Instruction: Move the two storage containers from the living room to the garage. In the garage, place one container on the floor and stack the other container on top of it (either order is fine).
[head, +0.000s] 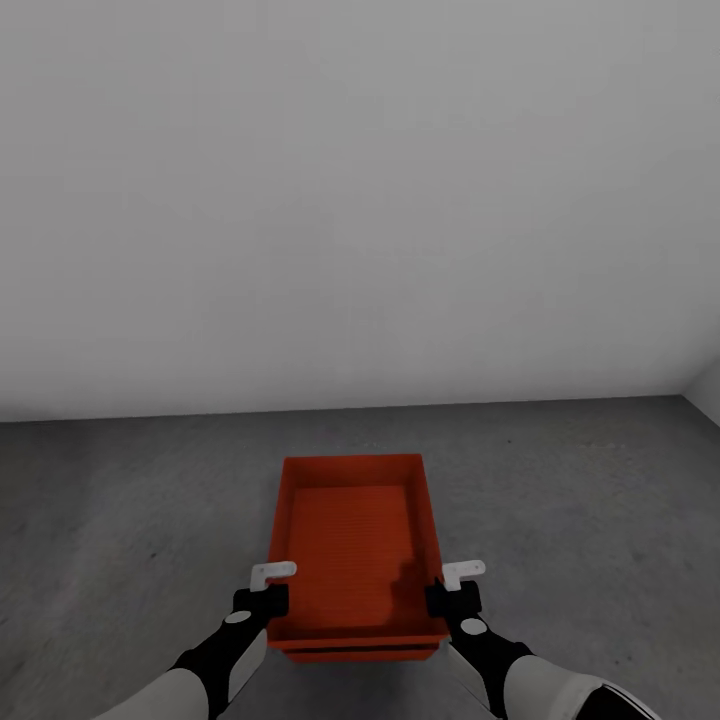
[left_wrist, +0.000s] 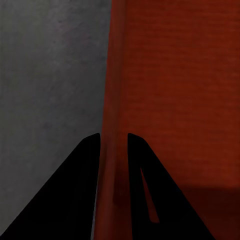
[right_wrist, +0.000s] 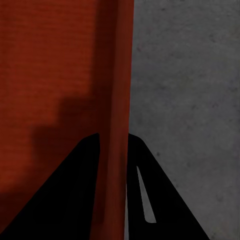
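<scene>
Both arms reach forward and down, side by side, white forearms ending in black wrists. The left gripper (head: 266, 590) sits at the left long wall of the container (head: 355, 540), near its close end; its two dark fingers (left_wrist: 75, 195) straddle that wall, one outside, one inside, closed against it. The right gripper (head: 455, 590) mirrors this on the right wall, its fingers (right_wrist: 75, 195) pinching the rim between them.

lower container (head: 360, 654): almost wholly hidden under the upper container (head: 355, 540); only a thin strip shows
left gripper (left_wrist: 114, 137): both fingertips in view, one on each side of the wall it straddles; grip unclear
right gripper (right_wrist: 114, 136): same
forearms: cut off by bottom edge in head view
</scene>
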